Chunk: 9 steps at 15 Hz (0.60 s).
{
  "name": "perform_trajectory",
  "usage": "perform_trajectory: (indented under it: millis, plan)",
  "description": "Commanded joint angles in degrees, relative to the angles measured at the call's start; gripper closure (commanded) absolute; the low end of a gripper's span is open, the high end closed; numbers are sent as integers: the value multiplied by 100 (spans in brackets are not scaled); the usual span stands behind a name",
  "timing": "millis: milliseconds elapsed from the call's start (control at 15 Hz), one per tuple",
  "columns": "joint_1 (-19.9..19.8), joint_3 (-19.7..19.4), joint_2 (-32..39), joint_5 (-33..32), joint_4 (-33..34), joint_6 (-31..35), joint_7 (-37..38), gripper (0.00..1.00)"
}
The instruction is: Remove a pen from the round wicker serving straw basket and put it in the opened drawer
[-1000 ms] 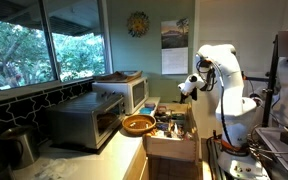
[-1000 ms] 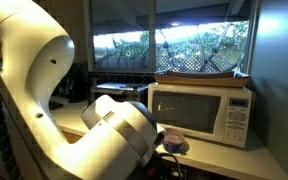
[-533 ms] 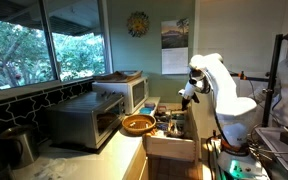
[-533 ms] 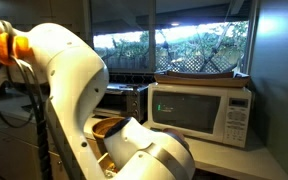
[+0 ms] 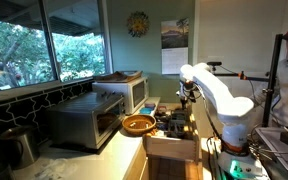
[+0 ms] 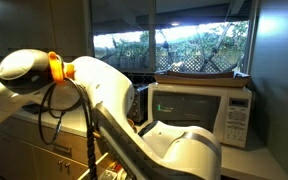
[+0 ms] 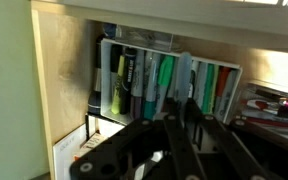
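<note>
Wicker, orange-brown and round, the shallow basket (image 5: 137, 124) sits on the worktop (image 5: 109, 150) just beside the open drawer (image 5: 172, 150); what lies in it is too small to make out, so I cannot tell whether a pen is there. Light-wood drawer walls enclose compartments of dark utensils, and the wrist view shows a row of pens and markers (image 7: 149, 82) lying side by side in one compartment. Above the drawer hangs the tool (image 7: 181, 112); its dark fingers are nearly closed
</note>
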Motion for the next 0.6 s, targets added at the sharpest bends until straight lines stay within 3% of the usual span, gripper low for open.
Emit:
perform_trajectory:
  millis: [0,533]
  plan:
    - [114,-527,876,-105,933,682,931,96]
    - [-137,-673,1696,2,1986,1203,1781,96]
